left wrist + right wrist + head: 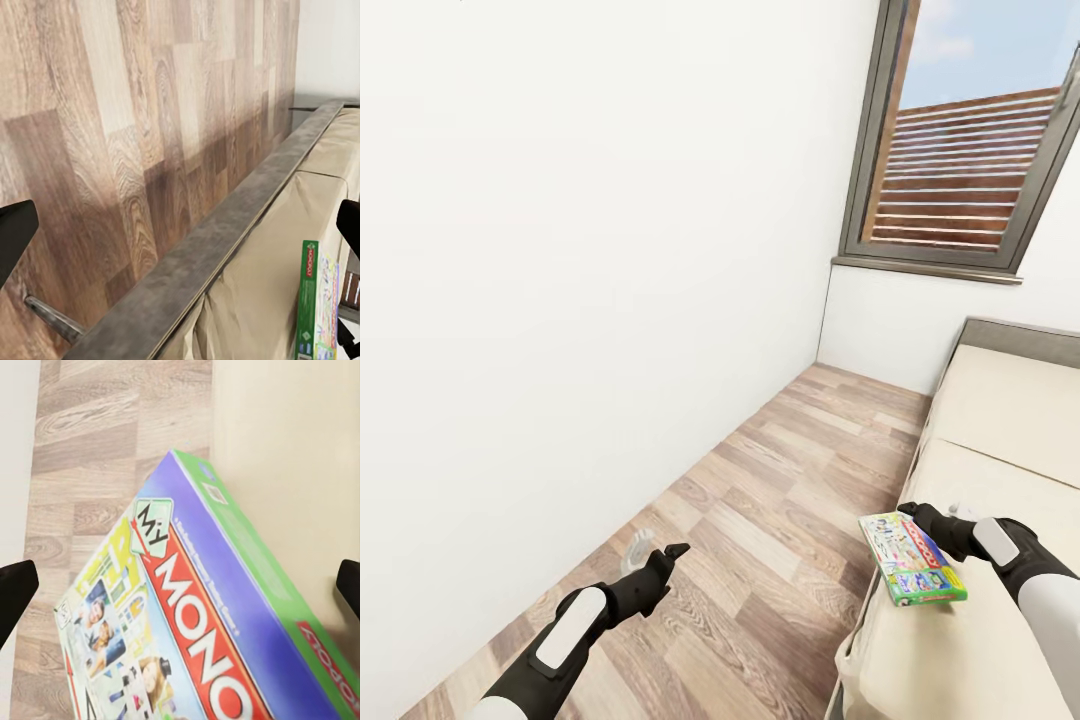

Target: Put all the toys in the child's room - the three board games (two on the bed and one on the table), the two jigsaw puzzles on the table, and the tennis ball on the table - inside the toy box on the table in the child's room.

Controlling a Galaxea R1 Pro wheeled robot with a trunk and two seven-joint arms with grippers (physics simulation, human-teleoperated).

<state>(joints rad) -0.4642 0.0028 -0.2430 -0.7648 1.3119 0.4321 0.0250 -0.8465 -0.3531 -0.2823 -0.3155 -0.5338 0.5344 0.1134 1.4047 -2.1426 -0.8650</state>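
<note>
A flat rectangular board game box (913, 557), printed with a purple field, a red diagonal band in white lettering, green edges and a pale photo-covered end, is sitting at the near right of the scene over the left edge of the cream mattress, its long axis running from near right to far left; its pale end is reaching out over the wood plank floor

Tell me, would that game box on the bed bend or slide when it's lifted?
The game box looks flat and straight-edged, so probably stiff. Its printed lid looks glossy, so it may slip. Part overhangs the edge of the bed, so a push might tip it off.
</note>
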